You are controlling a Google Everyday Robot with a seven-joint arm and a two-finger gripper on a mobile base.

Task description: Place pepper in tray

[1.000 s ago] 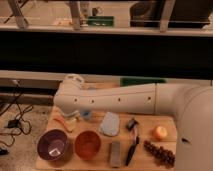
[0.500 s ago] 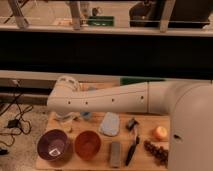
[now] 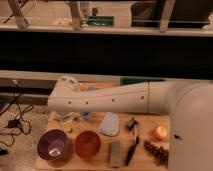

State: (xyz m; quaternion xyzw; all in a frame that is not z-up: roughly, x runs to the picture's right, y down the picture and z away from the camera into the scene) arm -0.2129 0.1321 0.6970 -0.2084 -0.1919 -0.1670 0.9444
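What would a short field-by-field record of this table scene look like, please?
gripper: hanging below the arm's end, over the table's back left corner
tray: green, behind the arm, mostly hidden
pepper: cannot make it out
front left: purple bowl, orange bowl to its right
right side: round orange fruit, grapes in front of it

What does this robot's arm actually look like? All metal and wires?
No loose wires show. The arm is a thick, smooth, off-white tube with small dark dots along its side, ending in a rounded joint cap. It grows from a bulky, rounded off-white body. The pale gripper, mostly hidden, sits below that joint above the light wooden table.
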